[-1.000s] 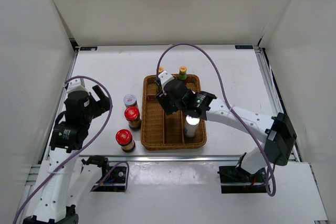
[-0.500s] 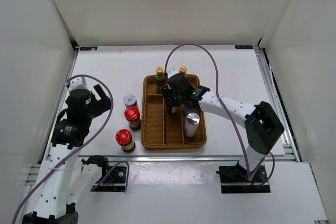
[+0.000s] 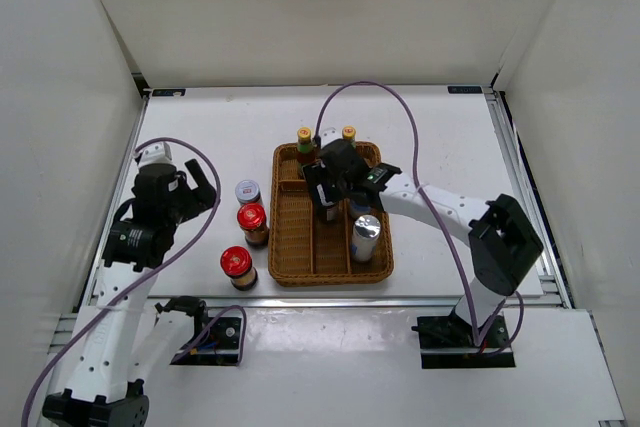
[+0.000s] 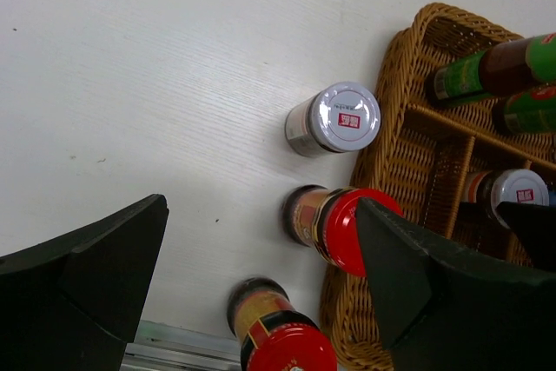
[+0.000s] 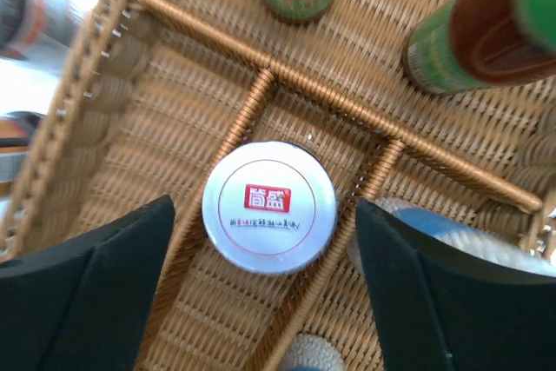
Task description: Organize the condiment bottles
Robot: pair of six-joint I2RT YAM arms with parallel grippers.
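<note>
A grey-lilac-lidded jar (image 5: 269, 206) stands in the middle compartment of the wicker tray (image 3: 284, 272). My right gripper (image 3: 328, 197) is open, with one finger on each side of the jar and clear of it. Two green yellow-capped bottles (image 3: 304, 139) (image 3: 349, 135) stand at the tray's far end. A silver-topped cylinder (image 3: 366, 237) stands in the right compartment, and a white-blue one (image 5: 434, 232) shows beside my right finger. On the table left of the tray are the second grey-lilac-lidded jar (image 3: 247, 192) and two red-lidded jars (image 3: 251, 219) (image 3: 237, 264). My left gripper (image 3: 195, 187) is open and empty above them.
The tray's wicker dividers (image 5: 330, 102) run close around the jar. The tray's left rim (image 4: 391, 145) almost touches the nearer red-lidded jar (image 4: 339, 223). The table's metal front rail (image 4: 174, 349) lies just past the other red-lidded jar (image 4: 282, 341).
My right gripper has lowered over the tray's middle. The left arm has barely moved.
</note>
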